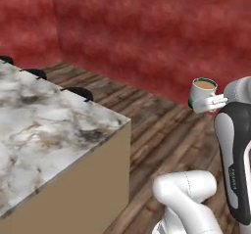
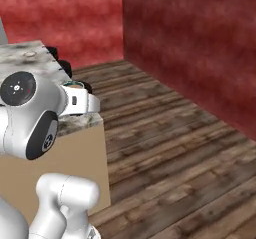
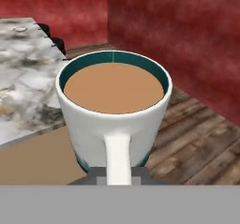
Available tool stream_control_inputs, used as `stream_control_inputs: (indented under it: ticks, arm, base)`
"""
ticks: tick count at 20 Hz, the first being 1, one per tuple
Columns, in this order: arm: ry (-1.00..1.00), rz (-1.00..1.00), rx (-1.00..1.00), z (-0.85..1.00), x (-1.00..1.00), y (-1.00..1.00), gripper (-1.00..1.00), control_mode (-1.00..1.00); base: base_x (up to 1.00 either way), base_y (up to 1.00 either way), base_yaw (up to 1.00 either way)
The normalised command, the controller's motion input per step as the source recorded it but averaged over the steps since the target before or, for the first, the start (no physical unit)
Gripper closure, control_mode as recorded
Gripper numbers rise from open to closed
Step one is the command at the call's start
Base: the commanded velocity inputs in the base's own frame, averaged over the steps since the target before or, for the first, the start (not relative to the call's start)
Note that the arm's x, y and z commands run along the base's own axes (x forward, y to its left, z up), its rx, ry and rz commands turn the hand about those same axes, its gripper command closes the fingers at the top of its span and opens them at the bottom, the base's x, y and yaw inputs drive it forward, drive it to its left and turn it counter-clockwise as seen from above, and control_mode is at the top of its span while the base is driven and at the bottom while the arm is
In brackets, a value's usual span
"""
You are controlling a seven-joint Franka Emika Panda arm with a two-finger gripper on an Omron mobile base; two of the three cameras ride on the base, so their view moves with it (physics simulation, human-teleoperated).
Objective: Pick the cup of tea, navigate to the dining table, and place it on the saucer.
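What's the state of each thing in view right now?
cup of tea: upright, full of tea, lifted over the floor, off the table.
gripper: shut on the cup of tea, fingers at its handle.
dining table: marble top bare where visible.
bar stools: tucked along the table's far side.

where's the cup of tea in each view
Left base view: the cup of tea is at the right, in the air over the wood floor, held at the arm's end.
Right base view: only its rim peeks above the white arm, left of centre.
Hand view: it sits in the centre, handle toward the camera.
Shared landmark: the marble dining table.
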Motion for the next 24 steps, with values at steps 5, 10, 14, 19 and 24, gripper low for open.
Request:
stream_control_inputs:
  ticks: [5,10,14,19,24]
  arm:
    - [0.00,0.00,0.00,0.00,0.00,0.00,1.00,1.00]
    - [0.00,0.00,0.00,0.00,0.00,0.00,1.00,1.00]
    - [0.00,0.00,0.00,0.00,0.00,0.00,1.00,1.00]
    - [0.00,0.00,0.00,0.00,0.00,0.00,1.00,1.00]
    - [0.00,0.00,0.00,0.00,0.00,0.00,1.00,1.00]
  base:
    - [0.96,-0.99,0.51]
    - [0.99,-1.00,0.52]
    - [0.86,-1.00,0.56]
    - [0.73,-1.00,0.60]
    - [0.74,-1.00,0.57]
